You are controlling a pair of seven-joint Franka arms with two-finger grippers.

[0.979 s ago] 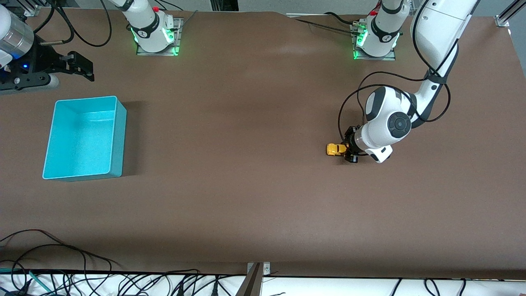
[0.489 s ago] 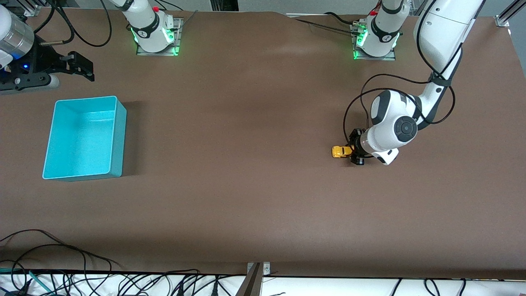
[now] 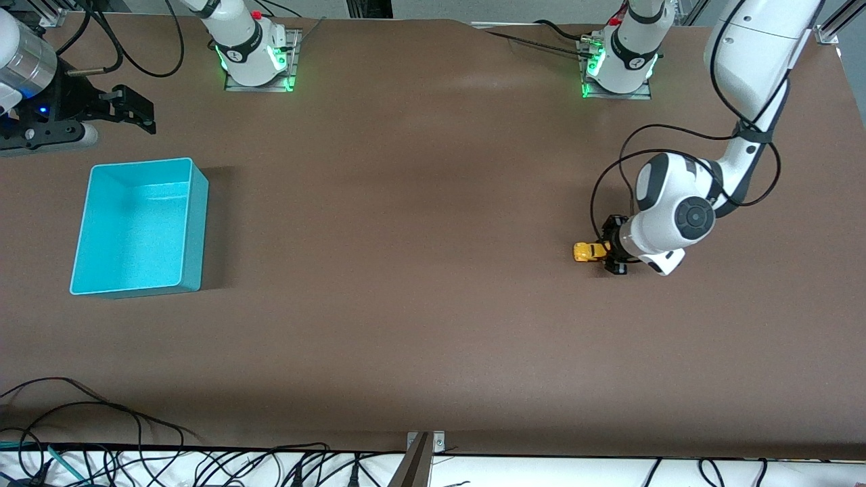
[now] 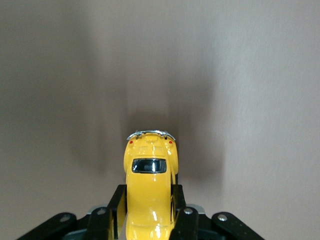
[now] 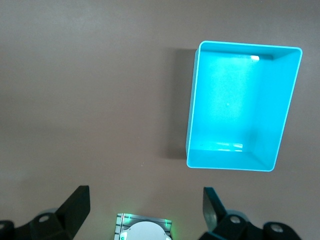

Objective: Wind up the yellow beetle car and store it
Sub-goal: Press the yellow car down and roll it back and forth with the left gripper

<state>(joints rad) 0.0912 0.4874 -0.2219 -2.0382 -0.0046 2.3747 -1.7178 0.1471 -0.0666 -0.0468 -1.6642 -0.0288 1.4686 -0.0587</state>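
The yellow beetle car (image 3: 586,251) sits on the brown table toward the left arm's end. My left gripper (image 3: 611,252) is low at the table and shut on the car's sides. In the left wrist view the car (image 4: 148,167) sticks out from between the black fingers (image 4: 118,202), with its dark window and chrome bumper pointing away from the gripper (image 4: 148,201). The turquoise bin (image 3: 193,230) stands empty toward the right arm's end and also shows in the right wrist view (image 5: 240,120). My right gripper (image 3: 139,111) waits open and empty, held high beside the bin.
The two arm bases (image 3: 254,57) (image 3: 619,64) with green lights stand along the table's edge farthest from the front camera. Black cables (image 3: 101,433) lie along the edge nearest the front camera. Bare brown table stretches between the car and the bin.
My left gripper has slid toward the left arm's end of the table, taking the car along the surface with it. The right arm has not moved.
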